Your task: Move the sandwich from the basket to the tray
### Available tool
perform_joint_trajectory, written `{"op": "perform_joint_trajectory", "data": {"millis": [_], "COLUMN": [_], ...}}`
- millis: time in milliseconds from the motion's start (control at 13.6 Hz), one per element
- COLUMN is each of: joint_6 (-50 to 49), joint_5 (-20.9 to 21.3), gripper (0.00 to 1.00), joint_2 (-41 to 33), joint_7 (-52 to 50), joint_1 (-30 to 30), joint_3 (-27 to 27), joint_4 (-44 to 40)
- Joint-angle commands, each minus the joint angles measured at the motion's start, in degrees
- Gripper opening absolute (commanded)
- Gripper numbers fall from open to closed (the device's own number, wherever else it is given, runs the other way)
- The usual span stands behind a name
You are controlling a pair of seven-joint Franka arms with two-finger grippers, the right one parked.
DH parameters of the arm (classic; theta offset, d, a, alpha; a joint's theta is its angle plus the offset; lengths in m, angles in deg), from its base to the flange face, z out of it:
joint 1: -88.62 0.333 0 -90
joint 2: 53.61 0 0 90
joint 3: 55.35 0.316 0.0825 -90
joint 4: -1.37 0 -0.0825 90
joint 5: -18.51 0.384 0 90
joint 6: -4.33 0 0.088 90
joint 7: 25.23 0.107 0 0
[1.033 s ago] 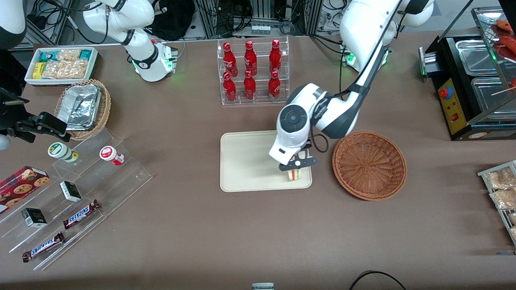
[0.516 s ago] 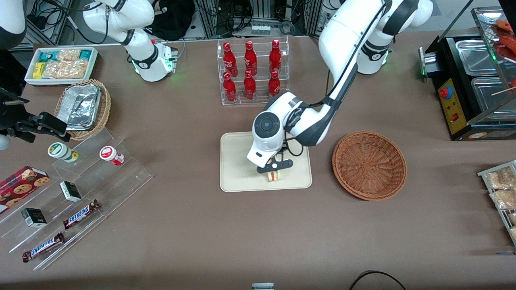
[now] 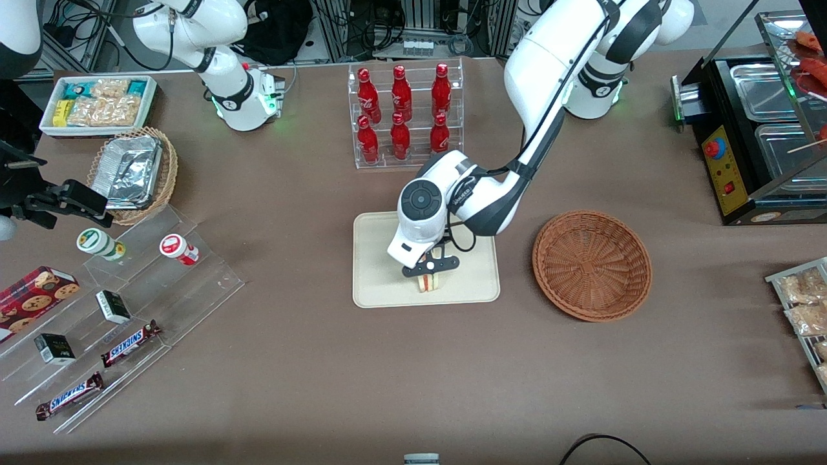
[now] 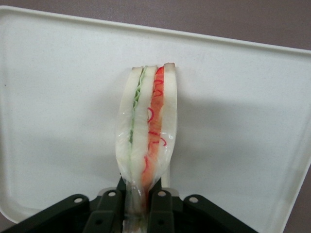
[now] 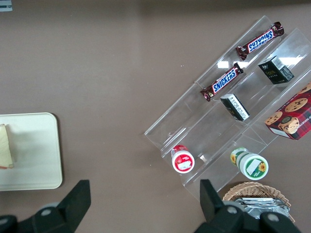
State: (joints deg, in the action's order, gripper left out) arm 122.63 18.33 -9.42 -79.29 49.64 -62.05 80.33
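My left gripper (image 3: 429, 271) (image 4: 139, 196) hangs over the cream tray (image 3: 378, 284) (image 4: 243, 107) and is shut on the sandwich (image 3: 429, 282) (image 4: 146, 131). The sandwich is a wrapped wedge of pale bread with green and red-orange layers along its cut edge, held upright with that edge facing the wrist camera, low over the tray near its front rim; whether it touches I cannot tell. The round reddish-brown basket (image 3: 592, 263) stands beside the tray toward the working arm's end of the table, with nothing in it. In the right wrist view a corner of the tray (image 5: 34, 155) and part of the sandwich (image 5: 6, 145) show.
A clear rack of red bottles (image 3: 404, 116) stands farther from the front camera than the tray. A tiered acrylic stand with snack bars and jars (image 3: 123, 303) and a tan basket of foil containers (image 3: 132, 173) lie toward the parked arm's end. A black food warmer (image 3: 756, 142) sits at the working arm's end.
My gripper has carried the sandwich from the tray's basket-side edge toward the middle of the tray, the last half second only slightly. Its hold on the sandwich is unchanged.
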Motion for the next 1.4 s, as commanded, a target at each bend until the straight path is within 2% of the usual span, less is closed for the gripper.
{"op": "perform_joint_trajectory", "data": {"millis": [0, 221, 516, 885, 1328], "joint_6": [-0.17, -2.27, -10.7, -20.29, -20.56], "joint_5": [-0.34, 0.45, 0.53, 0.1, 0.01], "gripper": [1.0, 1.0, 1.0, 1.0, 1.0], "joint_2": [0.2, -2.95, -9.1, -13.94, -24.13], "joint_7": [-0.87, -0.34, -0.52, 1.14, 16.5], "joint_1": [-1.1, -1.19, -0.49, 0.04, 10.04], "joint_3": [0.46, 0.55, 1.25, 8.88, 8.99], "joint_4": [-1.61, -1.44, -1.26, 0.4, 11.2]}}
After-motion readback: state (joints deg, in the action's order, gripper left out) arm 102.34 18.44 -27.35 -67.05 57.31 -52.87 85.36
